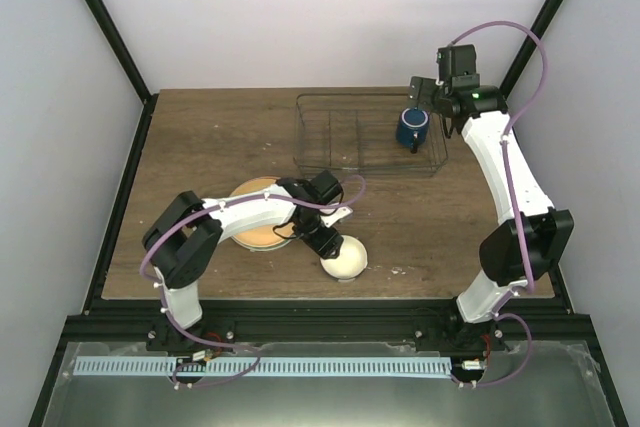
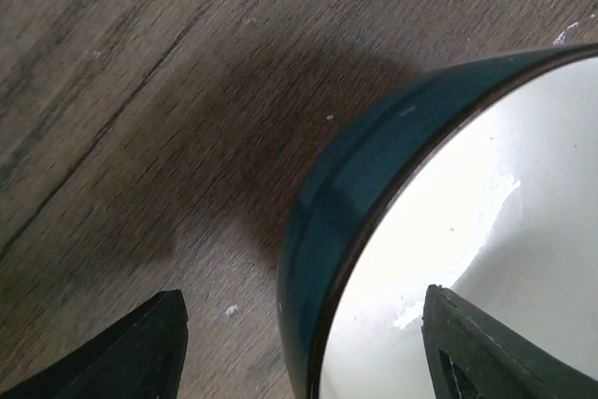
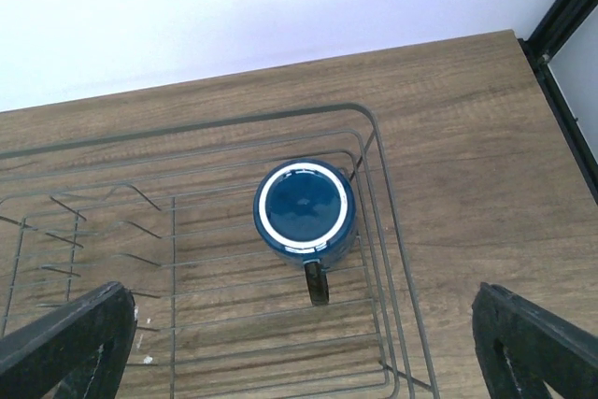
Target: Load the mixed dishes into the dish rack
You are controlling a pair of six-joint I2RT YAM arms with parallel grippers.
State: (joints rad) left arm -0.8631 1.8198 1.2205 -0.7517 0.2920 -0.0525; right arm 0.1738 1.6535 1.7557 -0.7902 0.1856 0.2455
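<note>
On the table (image 1: 200, 147): mug (image 3: 306, 205) in the rack (image 1: 330, 137), bowl (image 1: 343, 257) between open fingers

At the far right end of the wire rack stood the dark blue mug, close to the right wall, with its handle turned toward the near side. It stood upside down, on its mouth. The right gripper (image 3: 299, 289) hung over it with both fingers spread wide. It held nothing and did not touch the mug.

Near the front edge of the wooden table sat the small bowl. In the wrist view it was white inside and dark teal on its outside wall. The left gripper (image 2: 301, 296) was low at the rim of the bowl with its jaws apart: one finger (image 2: 121, 357) was outside the wall and the other was inside the bowl. No finger was seen pressing on the wall. Just left of the bowl lay the orange-yellow plate (image 1: 262, 232), flat on the table, partly under the left arm and apart from the rack.
</note>
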